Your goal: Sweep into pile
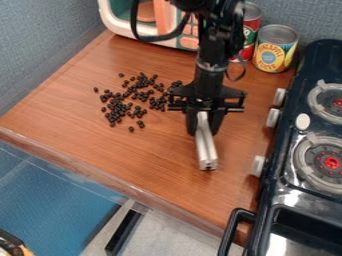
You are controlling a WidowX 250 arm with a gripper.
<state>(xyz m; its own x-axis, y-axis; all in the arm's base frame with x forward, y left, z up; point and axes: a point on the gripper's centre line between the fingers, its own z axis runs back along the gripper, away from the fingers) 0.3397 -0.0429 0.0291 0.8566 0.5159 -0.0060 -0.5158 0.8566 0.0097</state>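
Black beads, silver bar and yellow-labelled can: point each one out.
Black beads (119, 106): camera view, dense part of the scattered cluster.
Silver bar (206, 142): camera view, middle of its length.
Yellow-labelled can (272, 53): camera view, front of its label.

the camera looks slantwise down at the counter (143, 160).

A wooden counter (153, 155) carries dark beans (119, 106), cans (274, 49) and a microwave (119, 25).

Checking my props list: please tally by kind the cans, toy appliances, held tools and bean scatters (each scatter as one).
Cans: 2 (yellow-labelled can, red-labelled can)
Toy microwave: 1
Toy stove: 1
Silver bar in the hand: 1
Black bean scatter: 1
Total: 6
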